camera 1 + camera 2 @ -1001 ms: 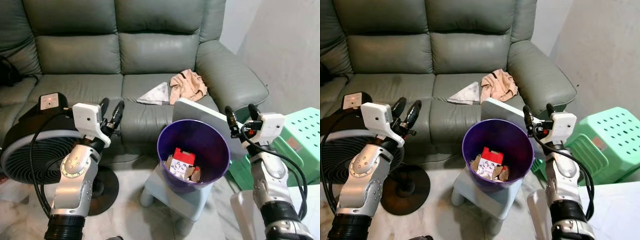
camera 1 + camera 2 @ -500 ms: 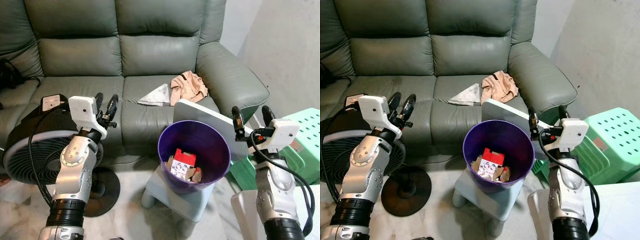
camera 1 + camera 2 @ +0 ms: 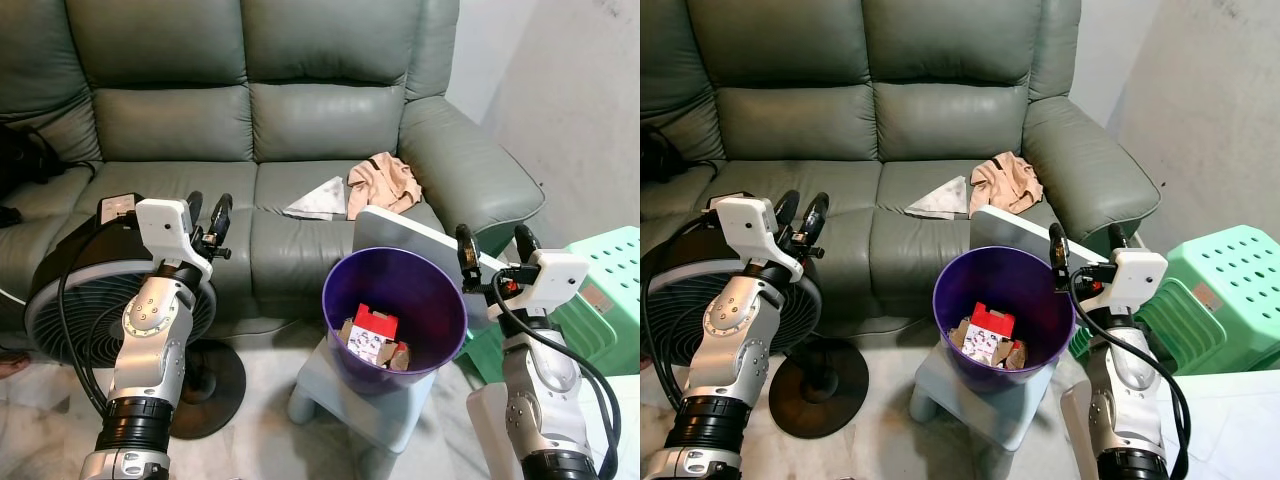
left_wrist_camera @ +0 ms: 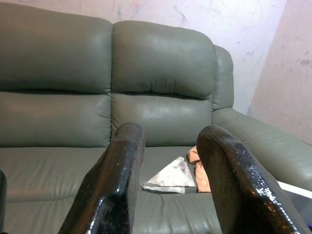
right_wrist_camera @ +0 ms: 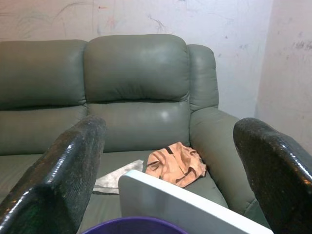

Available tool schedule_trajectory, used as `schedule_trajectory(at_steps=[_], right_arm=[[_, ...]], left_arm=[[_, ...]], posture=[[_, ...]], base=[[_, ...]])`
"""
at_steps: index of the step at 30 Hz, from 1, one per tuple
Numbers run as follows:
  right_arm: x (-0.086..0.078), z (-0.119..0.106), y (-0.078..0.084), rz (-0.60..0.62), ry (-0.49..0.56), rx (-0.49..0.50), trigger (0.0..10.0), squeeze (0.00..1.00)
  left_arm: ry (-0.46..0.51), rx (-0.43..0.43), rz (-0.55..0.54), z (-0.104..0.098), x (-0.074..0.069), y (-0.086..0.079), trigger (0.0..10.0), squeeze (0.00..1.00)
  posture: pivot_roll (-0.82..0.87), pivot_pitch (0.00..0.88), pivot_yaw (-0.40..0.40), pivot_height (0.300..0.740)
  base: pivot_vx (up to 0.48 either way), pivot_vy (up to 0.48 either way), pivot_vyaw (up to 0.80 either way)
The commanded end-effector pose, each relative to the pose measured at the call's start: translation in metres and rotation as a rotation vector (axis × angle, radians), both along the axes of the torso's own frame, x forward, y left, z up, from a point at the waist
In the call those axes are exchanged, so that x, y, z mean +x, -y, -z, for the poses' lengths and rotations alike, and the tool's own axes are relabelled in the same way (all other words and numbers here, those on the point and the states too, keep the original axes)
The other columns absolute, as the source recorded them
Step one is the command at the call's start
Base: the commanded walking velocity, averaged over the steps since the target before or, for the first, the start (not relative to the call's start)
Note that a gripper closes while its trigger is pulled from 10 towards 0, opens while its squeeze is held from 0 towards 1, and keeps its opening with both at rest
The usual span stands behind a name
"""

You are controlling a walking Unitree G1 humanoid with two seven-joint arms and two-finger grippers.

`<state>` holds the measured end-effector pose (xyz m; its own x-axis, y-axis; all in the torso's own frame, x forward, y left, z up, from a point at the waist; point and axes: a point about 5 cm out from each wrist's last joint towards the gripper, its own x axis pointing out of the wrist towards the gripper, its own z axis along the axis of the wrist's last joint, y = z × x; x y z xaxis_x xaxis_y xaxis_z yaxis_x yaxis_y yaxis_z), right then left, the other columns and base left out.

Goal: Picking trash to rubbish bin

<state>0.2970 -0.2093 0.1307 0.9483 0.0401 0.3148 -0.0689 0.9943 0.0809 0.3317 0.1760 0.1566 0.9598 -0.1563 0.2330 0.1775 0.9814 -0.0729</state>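
A purple rubbish bin (image 3: 440, 290) stands on a small grey stool (image 3: 325, 385) in front of the sofa, holding a red and white carton (image 3: 373, 330) and brown scraps. A white paper scrap (image 3: 318, 200) and a crumpled peach cloth (image 3: 382, 183) lie on the sofa seat. My left gripper (image 3: 206, 212) is raised left of the bin, open and empty. My right gripper (image 3: 492, 242) is held just right of the bin's rim, open wide and empty. The wrist views show the white paper scrap (image 4: 171, 177) and the peach cloth (image 5: 174, 164).
A green leather sofa (image 3: 250, 120) spans the back. A black floor fan (image 3: 70, 310) stands at the left under my left arm. A white board (image 3: 400, 232) leans behind the bin. A mint green plastic stool (image 3: 610, 285) is at the right by the wall.
The camera has moved, lowering the scene in view. My left gripper has shifted slightly left. My right gripper has opened wider and shifted slightly right of the bin.
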Motion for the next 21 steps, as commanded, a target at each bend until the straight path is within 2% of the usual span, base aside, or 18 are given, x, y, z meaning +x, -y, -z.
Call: schedule_trajectory(at_steps=[1,7,13,21], right_arm=[[0.0011,-0.0039,0.0001,0.001,0.009,0.000,10.0,0.00],[0.0007,-0.0033,-0.0030,-0.009,0.000,-0.001,10.0,0.00],[0.0007,-0.0026,-0.0037,-0.010,-0.006,-0.004,10.0,0.00],[-0.0004,-0.0047,-0.0057,-0.017,-0.001,-0.001,10.0,0.00]], left_arm=[[-0.001,-0.011,-0.003,-0.0025,0.0024,-0.0019,10.0,0.00],[-0.009,-0.001,-0.009,-0.0003,0.0031,-0.0028,10.0,0.00],[-0.013,-0.002,-0.007,0.0001,0.0037,-0.0029,10.0,0.00],[-0.008,0.002,0.009,-0.0023,0.0020,-0.0017,10.0,0.00]], posture=[[-0.03,0.032,-0.037,0.740],[-0.03,0.033,-0.039,0.740],[-0.03,0.035,-0.039,0.740],[-0.03,0.041,-0.038,0.740]], base=[[0.000,0.000,0.00],[0.000,0.047,0.00],[0.000,0.328,0.00],[0.000,0.480,0.00]])
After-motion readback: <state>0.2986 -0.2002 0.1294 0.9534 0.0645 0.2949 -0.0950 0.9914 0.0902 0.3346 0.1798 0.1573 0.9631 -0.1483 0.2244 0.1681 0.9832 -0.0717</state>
